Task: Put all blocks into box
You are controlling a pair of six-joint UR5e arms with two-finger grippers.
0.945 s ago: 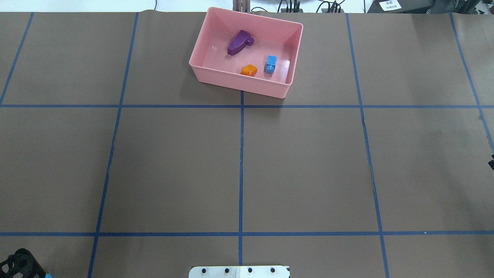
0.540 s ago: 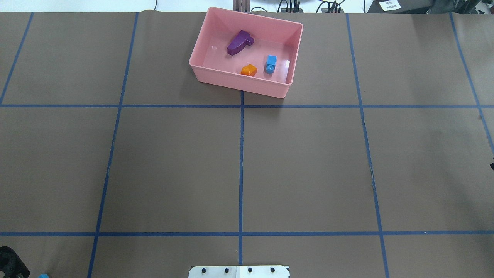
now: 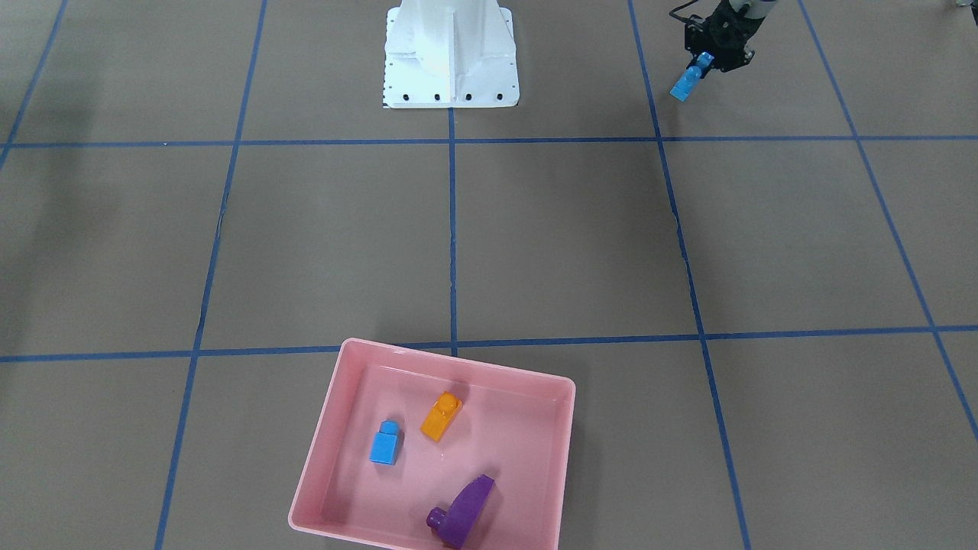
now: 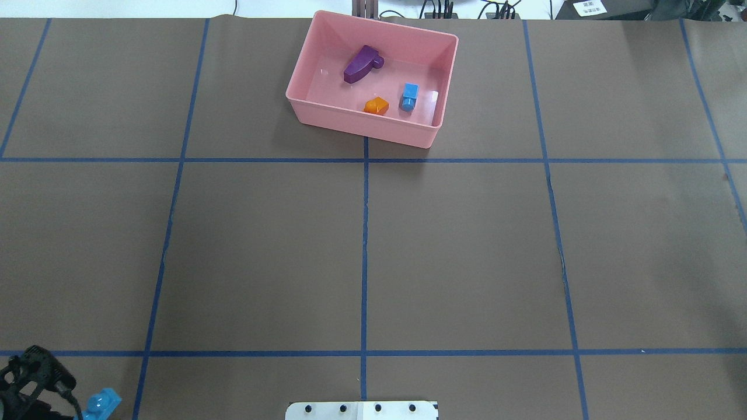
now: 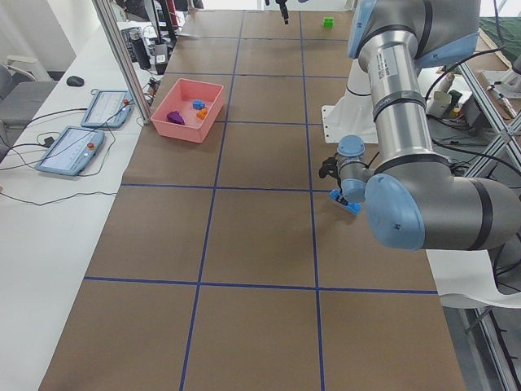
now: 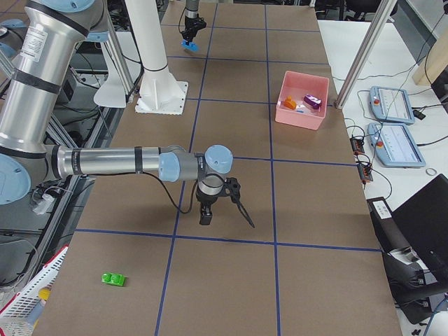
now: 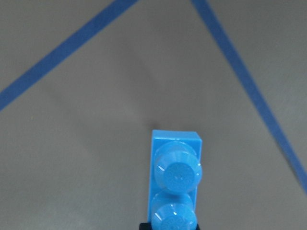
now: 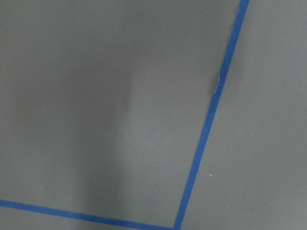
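While clamped on long blue brick, L gripper sits upper right of front view, well apart from box at bottom centre. Box holds purple, orange and small blue bricks. Green brick lies lower left in right-side view, outside box. R gripper: can't tell if fingers apart or together.

A: Where do you look?
B: At 7 o'clock of your overhead view: the left gripper reaches a bit further in from the corner, and its long blue brick shows far more (a stud too).
A: Anything else?
B: At 3 o'clock, the dark speck at the edge has gone.
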